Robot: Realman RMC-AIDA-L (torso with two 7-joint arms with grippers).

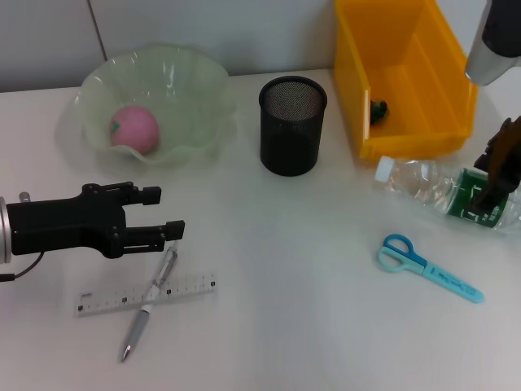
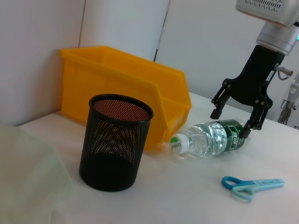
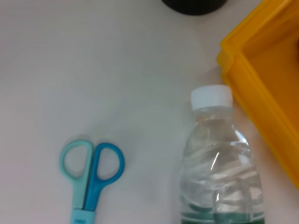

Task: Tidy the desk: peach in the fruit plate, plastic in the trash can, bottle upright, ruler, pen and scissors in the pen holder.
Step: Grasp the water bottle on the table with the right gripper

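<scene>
The bottle (image 1: 444, 189) lies on its side on the surface, just in front of the yellow bin (image 1: 404, 77), its white cap toward the mesh pen holder (image 1: 292, 125) and its base toward the robot's right edge. The right tool (image 2: 237, 116) hangs straight above the green label, fingers spread wide to either side of the body across its long axis, gripping nothing yet. It looks ready to close and tip the bottle upright. The left tool (image 1: 167, 213) sits open and empty beside the pen (image 1: 150, 303) and ruler (image 1: 146, 293); the scissors (image 1: 427, 266) lie near the bottle.
</scene>
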